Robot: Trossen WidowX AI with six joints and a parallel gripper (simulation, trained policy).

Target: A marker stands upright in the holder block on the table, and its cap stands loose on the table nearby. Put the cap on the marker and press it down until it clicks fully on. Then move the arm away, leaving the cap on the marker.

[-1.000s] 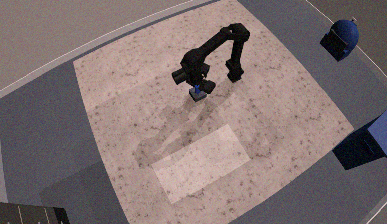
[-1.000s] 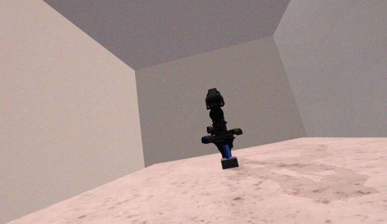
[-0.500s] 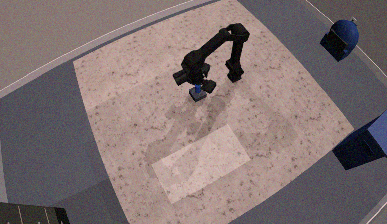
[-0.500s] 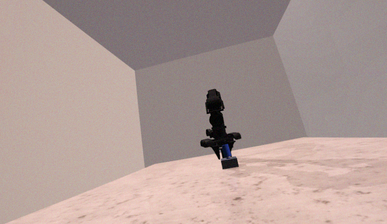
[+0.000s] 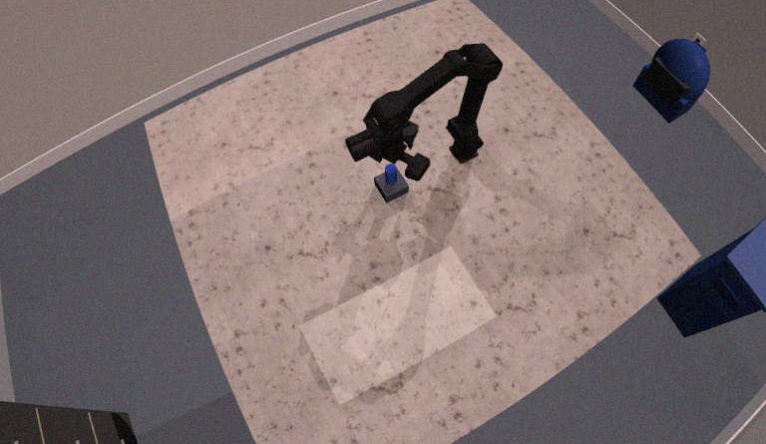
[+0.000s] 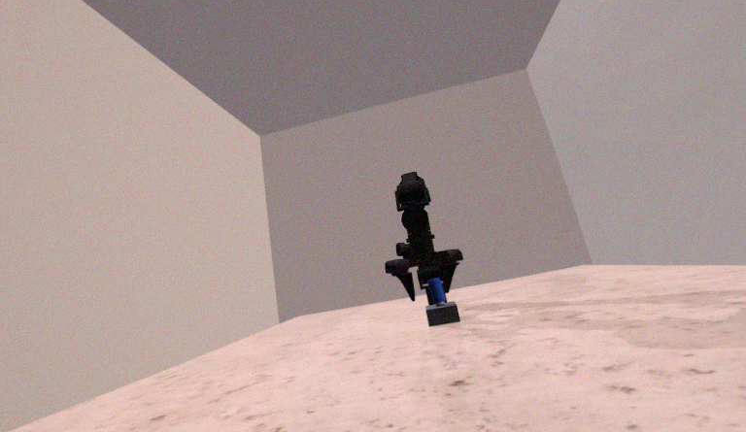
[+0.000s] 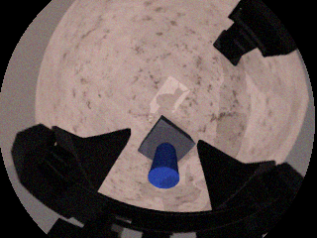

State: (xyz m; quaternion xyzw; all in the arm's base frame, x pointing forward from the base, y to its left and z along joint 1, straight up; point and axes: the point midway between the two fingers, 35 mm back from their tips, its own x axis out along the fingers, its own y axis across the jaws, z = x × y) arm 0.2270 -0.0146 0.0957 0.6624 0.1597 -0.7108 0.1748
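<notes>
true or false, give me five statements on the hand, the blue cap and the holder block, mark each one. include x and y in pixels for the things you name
1. The hand (image 5: pixel 402 151) (image 6: pixel 429 295) (image 7: pixel 164 138) is closed tight on the blue cap. False: its fingers are spread, with nothing gripped.
2. The blue cap (image 5: pixel 390 175) (image 6: pixel 436 290) (image 7: pixel 163 169) stands above the holder block. True.
3. The holder block (image 5: pixel 392 189) (image 6: pixel 443 315) (image 7: pixel 167 134) is bright red. False: it is dark grey.
4. In the wrist view, a finger shows on either side of the holder block. True.
5. The blue cap lies on its side on the table (image 5: pixel 253 191) (image 6: pixel 329 383) (image 7: pixel 119 64). False: it is upright over the block.
</notes>
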